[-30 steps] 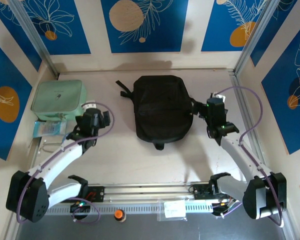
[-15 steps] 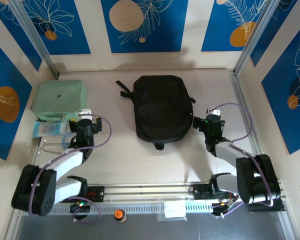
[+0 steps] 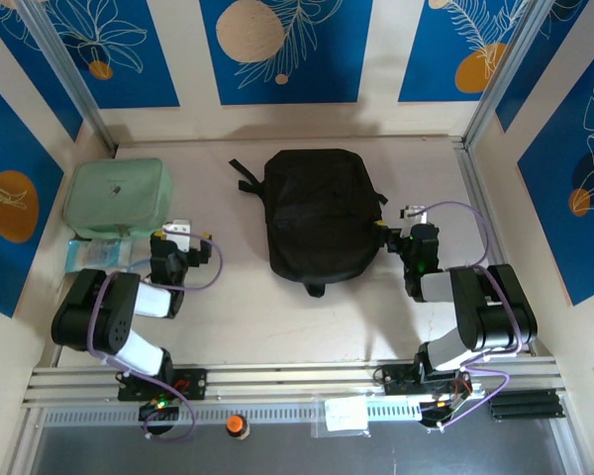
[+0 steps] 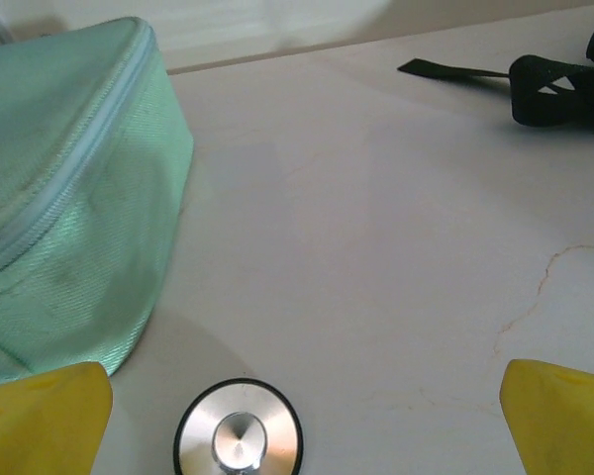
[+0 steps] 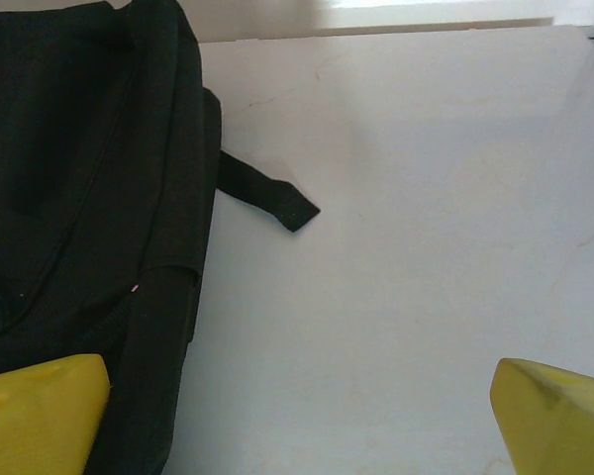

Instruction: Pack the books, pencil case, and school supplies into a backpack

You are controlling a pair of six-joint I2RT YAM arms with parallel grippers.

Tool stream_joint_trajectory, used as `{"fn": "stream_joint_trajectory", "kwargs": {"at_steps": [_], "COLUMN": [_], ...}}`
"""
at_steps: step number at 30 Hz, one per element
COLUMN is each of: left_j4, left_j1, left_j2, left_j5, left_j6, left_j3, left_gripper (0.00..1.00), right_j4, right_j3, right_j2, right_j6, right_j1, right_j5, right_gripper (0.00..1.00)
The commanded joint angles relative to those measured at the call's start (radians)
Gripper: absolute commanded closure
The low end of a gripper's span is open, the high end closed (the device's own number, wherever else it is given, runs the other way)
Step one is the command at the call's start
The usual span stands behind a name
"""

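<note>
Both arms have folded back toward their bases since the earlier top view, but the left gripper [image 3: 178,240] still sits beside the lower right corner of the mint-green case [image 3: 116,193]. The right gripper [image 3: 412,240] has drawn in beside the lower right edge of the backpack [image 3: 322,213].

The backpack lies flat in the upper middle of the table [image 3: 247,307], with its top loop [image 3: 315,289] pointing toward the bottom of the frame and its straps [image 3: 246,176] trailing off its upper left corner. No gripper touches it.

On the left wrist camera, the yellow fingertips [image 4: 40,421] stand at the two bottom corners of the frame, spread wide with nothing held between them. A round metal disc [image 4: 240,435] shows at the bottom centre, and the green case fills the upper left. A black strap end lies at the upper right.

On the right wrist camera, the yellow fingertips [image 5: 40,406] are likewise spread to the bottom corners and hold nothing. The backpack's side fills the left of that frame, and a short strap tab [image 5: 267,193] sticks out from it onto bare table.

A pale blue flat packet [image 3: 97,252] lies below the green case at the left of the top view. A small orange object [image 3: 236,424] sits at the bottom edge.
</note>
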Motion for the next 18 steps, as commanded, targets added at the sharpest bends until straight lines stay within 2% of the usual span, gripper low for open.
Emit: {"fn": "stream_joint_trajectory", "kwargs": {"at_steps": [1,5,7,16,18], "left_j4": [0.071,-0.018,-0.101,-0.09,-0.114], "left_j1": [0.027,0.05,0.05,0.045,0.045], "left_j2": [0.015,0.013,0.011,0.014,0.015], "left_j5": [0.071,0.064,0.044,0.054,0.097], "left_j6": [-0.015,-0.042,-0.046,-0.036,-0.02], "left_j3": [0.019,0.066,0.106,0.103,0.118], "left_gripper": [0.01,0.0,0.0,0.0,0.0], "right_j4": [0.053,-0.003,-0.012,-0.01,-0.01], "right_j3": [0.012,0.044,0.045,0.045,0.045], "right_j2": [0.009,0.015,0.011,0.012,0.012], "right_j6": [-0.014,0.038,0.045,0.046,0.046], "right_j1": [-0.012,-0.034,-0.048,-0.048,-0.048], "right_j5": [-0.045,0.006,-0.017,-0.018,-0.017], "right_gripper": [0.01,0.01,0.01,0.01,0.01]}}
